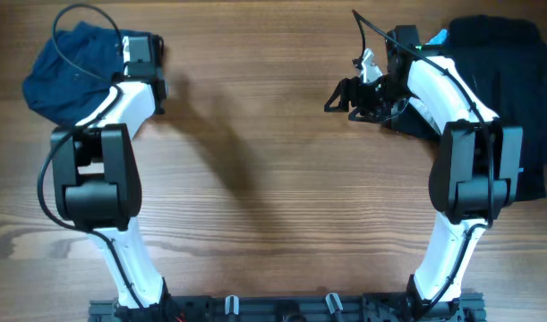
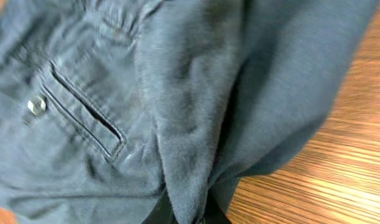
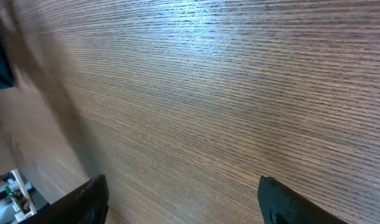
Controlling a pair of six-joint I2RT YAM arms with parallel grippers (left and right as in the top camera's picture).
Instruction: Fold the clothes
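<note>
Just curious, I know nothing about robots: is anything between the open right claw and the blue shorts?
Nothing loose on the table: only bare wood lies between the right gripper and the navy shorts. The left gripper, though, is clamped on the shorts' side facing it.

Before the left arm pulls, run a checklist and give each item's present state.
1. Left gripper shut on the navy shorts: ok.
2. Shorts lying flat: not ok, bunched at the far left of the table.
3. Which part of the shorts is pinched: cannot tell.
4. Right gripper open, nothing between its fingers: ok.
5. Bare wood under the right gripper: ok.
6. Black garment out of the shorts' way: ok, far right.
</note>
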